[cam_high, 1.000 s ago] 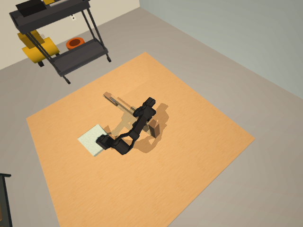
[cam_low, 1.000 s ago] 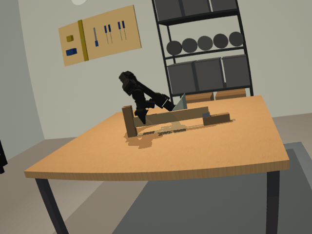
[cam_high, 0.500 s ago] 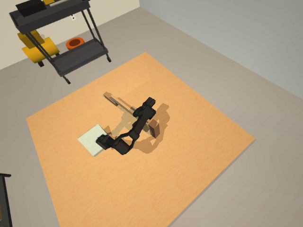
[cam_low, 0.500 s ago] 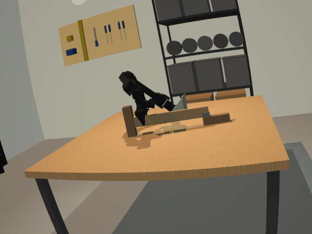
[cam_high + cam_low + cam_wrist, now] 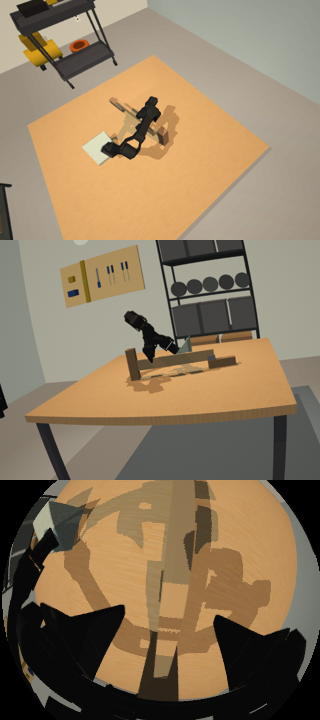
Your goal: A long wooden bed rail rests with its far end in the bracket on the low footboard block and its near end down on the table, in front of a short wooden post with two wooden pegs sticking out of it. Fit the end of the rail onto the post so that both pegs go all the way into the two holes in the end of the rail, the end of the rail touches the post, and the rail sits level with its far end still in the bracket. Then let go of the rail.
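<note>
The long rail (image 5: pixel 180 359) (image 5: pixel 179 555) spans above the table, looking level. Its far end sits in the grey-blue bracket (image 5: pixel 211 357) on the low footboard block (image 5: pixel 222 362) (image 5: pixel 113 99). Its near end meets the upright post (image 5: pixel 132 365) (image 5: pixel 163 136) (image 5: pixel 167 691), with no gap visible in the exterior view. No pegs are visible; the holes cannot be seen. My gripper (image 5: pixel 171 615) (image 5: pixel 151 360) is open and empty, its fingers wide apart on either side of the rail near the post. The arm hides part of the rail in the top view.
The arm's base stands by a pale square plate (image 5: pixel 93 148) on the wooden table (image 5: pixel 144 191). The arm's links reach across beside the rail. A dark cart (image 5: pixel 85 60) stands on the floor beyond the table, and a shelf rack (image 5: pixel 206 333) stands behind it in the exterior view.
</note>
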